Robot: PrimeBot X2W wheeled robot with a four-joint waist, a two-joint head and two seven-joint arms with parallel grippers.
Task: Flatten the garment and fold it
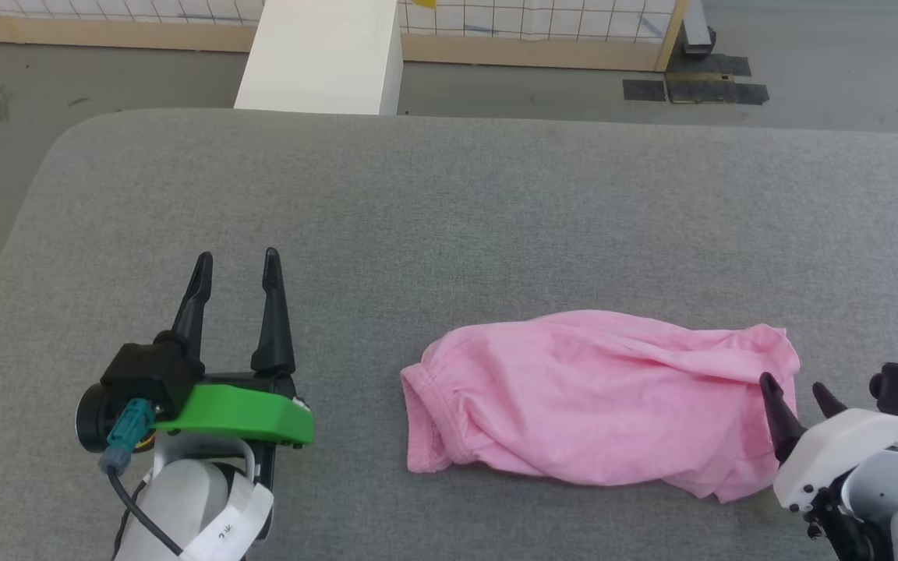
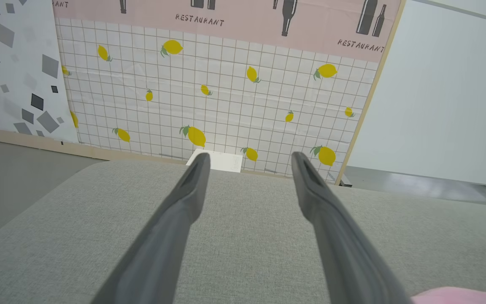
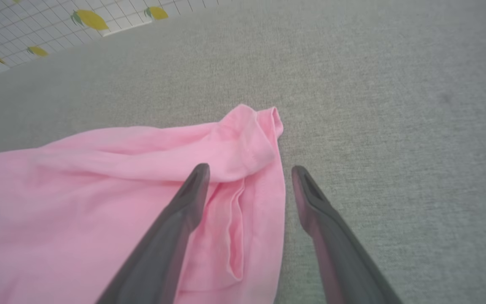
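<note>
The pink garment (image 1: 597,393) lies bunched and wrinkled on the grey padded table (image 1: 449,202), right of centre near the front. My left gripper (image 1: 237,261) stands open over bare table well left of the garment, fingers pointing away from me. In the left wrist view its gripper (image 2: 247,158) holds nothing, and a pink corner (image 2: 462,295) shows at the bottom right. My right gripper (image 1: 796,387) is open at the garment's right end. The right wrist view has that gripper (image 3: 249,169) just above the garment's hemmed edge (image 3: 264,139), one finger over the cloth, the other over the table.
A white block (image 1: 324,54) stands beyond the table's far edge. Behind it runs a tiled wall panel with lemons (image 2: 209,97) on a wooden base. The table's rounded left corner (image 1: 67,148) drops to grey floor. Dark tape patches (image 1: 694,86) mark the floor at the far right.
</note>
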